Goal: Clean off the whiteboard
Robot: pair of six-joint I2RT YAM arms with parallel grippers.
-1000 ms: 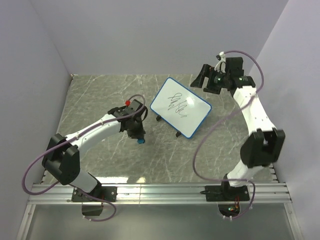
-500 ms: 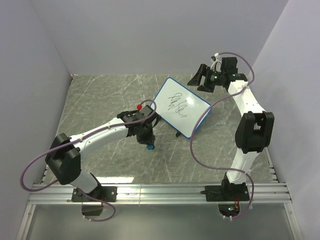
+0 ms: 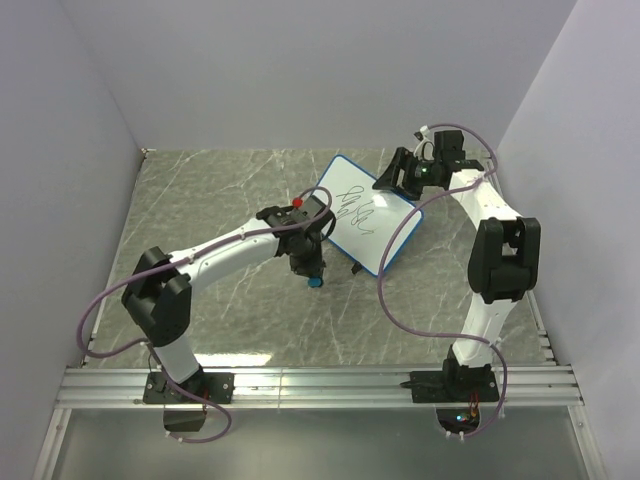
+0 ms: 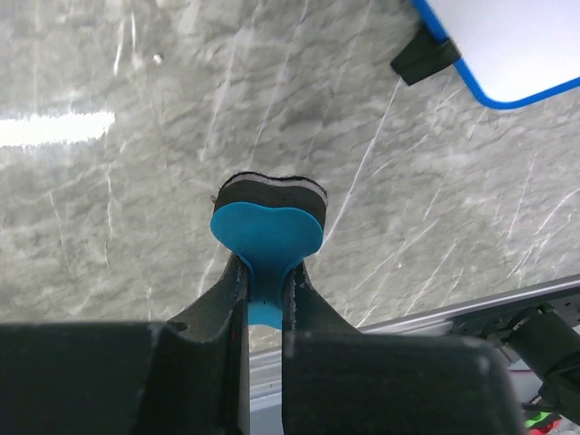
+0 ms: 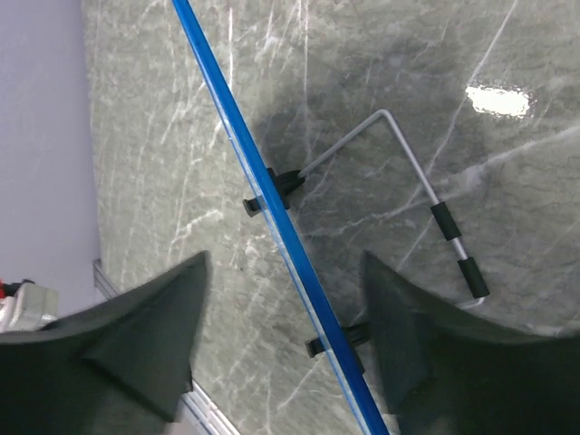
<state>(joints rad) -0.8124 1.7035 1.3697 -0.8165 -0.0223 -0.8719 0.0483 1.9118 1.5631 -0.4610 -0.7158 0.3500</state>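
Note:
The whiteboard (image 3: 372, 222) stands tilted at the table's middle right, with black scribbles (image 3: 355, 210) on its face. My left gripper (image 3: 312, 268) is shut on the small blue eraser (image 3: 315, 282), just off the board's near left edge. In the left wrist view the eraser (image 4: 267, 234) sits between my fingers (image 4: 227, 290), and a board corner (image 4: 507, 45) with a black foot (image 4: 424, 56) is at the top right. My right gripper (image 3: 398, 176) is open and straddles the board's far edge. The blue rim (image 5: 237, 136) runs edge-on between its fingers (image 5: 154, 335).
A bent wire stand (image 5: 408, 163) props the board from behind. An aluminium rail (image 3: 320, 385) runs along the near edge. Lilac walls close the left, back and right sides. Purple cables loop from both arms.
My left arm has swung right with the eraser, up to the board's near left edge. My right gripper has moved left and down over the board's far edge.

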